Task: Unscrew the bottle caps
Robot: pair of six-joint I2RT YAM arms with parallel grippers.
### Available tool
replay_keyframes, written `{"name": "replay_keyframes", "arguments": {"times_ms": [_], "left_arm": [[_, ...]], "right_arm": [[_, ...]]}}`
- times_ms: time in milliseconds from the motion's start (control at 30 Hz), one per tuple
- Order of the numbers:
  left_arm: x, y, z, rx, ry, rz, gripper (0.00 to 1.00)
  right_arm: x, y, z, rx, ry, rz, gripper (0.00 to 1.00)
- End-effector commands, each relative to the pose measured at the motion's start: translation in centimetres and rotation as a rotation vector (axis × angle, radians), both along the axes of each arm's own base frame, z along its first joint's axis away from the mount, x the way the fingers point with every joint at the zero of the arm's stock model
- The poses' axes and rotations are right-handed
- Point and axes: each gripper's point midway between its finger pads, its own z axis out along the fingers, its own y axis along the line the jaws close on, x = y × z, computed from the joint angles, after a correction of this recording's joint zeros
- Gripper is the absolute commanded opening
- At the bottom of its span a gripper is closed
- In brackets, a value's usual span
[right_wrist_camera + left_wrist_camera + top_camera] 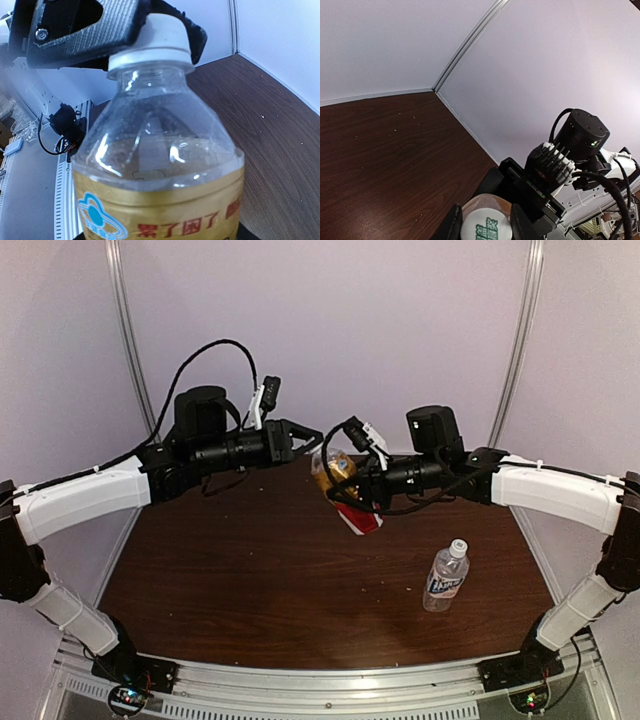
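Note:
The amber-brown bottle (pixel 345 490) with a red and gold label is held tilted above the table's far middle. My right gripper (pixel 358 498) is shut on its body; the bottle (pixel 160 165) fills the right wrist view and hides the fingers. Its white cap (pixel 152 42) points toward my left gripper (pixel 312 447), which is shut on it. In the left wrist view the cap (pixel 485 229) with green print sits between the two black fingers (pixel 451 226). The clear bottle (pixel 446 578) with a white-and-blue label stands upright at the right, its white cap (pixel 458 546) on.
The brown table (pixel 250 570) ends at white walls behind and at both sides. A metal rail (pixel 330 685) runs along the near edge. Cables loop above both wrists.

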Motion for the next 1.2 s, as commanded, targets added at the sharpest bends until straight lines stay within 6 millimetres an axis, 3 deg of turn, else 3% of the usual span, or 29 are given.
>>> {"name": "replay_keyframes", "arguments": {"times_ms": [0,100,267,367,500,667,867,1167], "left_arm": [[0.6,1.5,3.5,-0.041,-0.115,0.044,0.40],[-0.3,2.2,4.4,-0.067,-0.186,-0.032,0.52],[-3.6,2.6,6.2,-0.107,-0.350,-0.238,0.70],[-6.1,2.4,6.5,-0.105,-0.447,-0.374,0.76],[-7.8,2.2,6.5,-0.101,-0.534,-0.482,0.78],[-8.3,1.5,6.3,-0.111,-0.566,-0.565,0.75],[-8.3,0.8,6.3,-0.165,-0.536,-0.614,0.57],[-8.4,0.4,5.9,-0.190,-0.511,-0.633,0.39]], "right_arm": [[-0.3,-0.5,1.5,0.007,-0.071,0.011,0.49],[-1.8,-0.2,1.9,0.035,-0.055,0.092,0.52],[-4.2,0.3,2.9,0.100,-0.007,0.231,0.55],[-5.5,0.5,3.7,0.140,0.025,0.310,0.57],[-6.8,0.6,4.8,0.186,0.073,0.386,0.57],[-7.9,0.6,6.1,0.234,0.099,0.454,0.57],[-8.1,0.7,6.2,0.249,0.111,0.468,0.57],[-7.6,1.1,5.5,0.247,0.123,0.461,0.56]]}}
